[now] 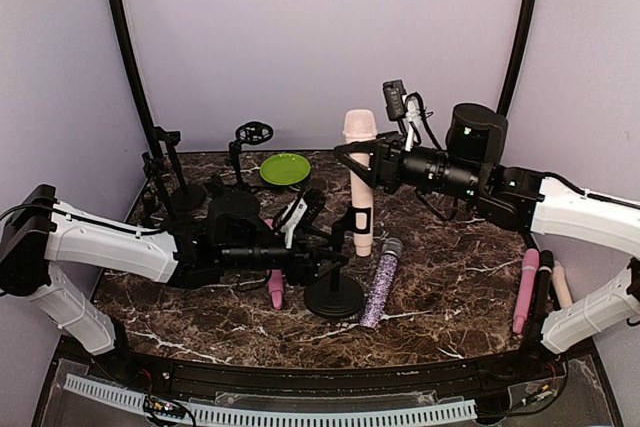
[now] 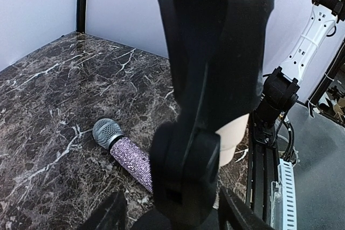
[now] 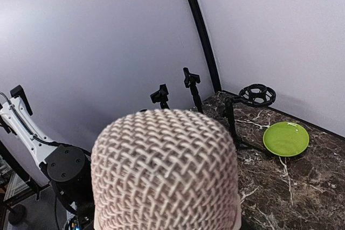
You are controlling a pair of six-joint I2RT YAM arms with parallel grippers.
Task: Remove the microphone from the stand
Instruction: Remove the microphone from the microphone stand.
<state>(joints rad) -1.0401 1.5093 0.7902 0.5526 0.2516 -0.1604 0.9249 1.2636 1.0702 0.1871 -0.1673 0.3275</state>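
Your right claw [image 1: 358, 160] is clamping the upright microphone [image 1: 359, 127] from 3 o'clock, likely for lifting it out of the clip [image 2: 215, 52] mid-bench [image 1: 450, 277], while your left claw [image 2: 173, 213] is straddling the stand [image 1: 334, 297] from 9 o'clock, jaws apart, probably for steadying it.

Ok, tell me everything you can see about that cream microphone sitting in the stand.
The cream microphone stands upright near the middle of the table, held in the black clip of a stand with a round base. Its rounded woven-mesh head matches the smooth, plastic-looking body in colour. The clip wraps the lower body, and the blunt tail pokes out below it, clear of the marble tabletop. The right gripper is closed on the body just under the head.
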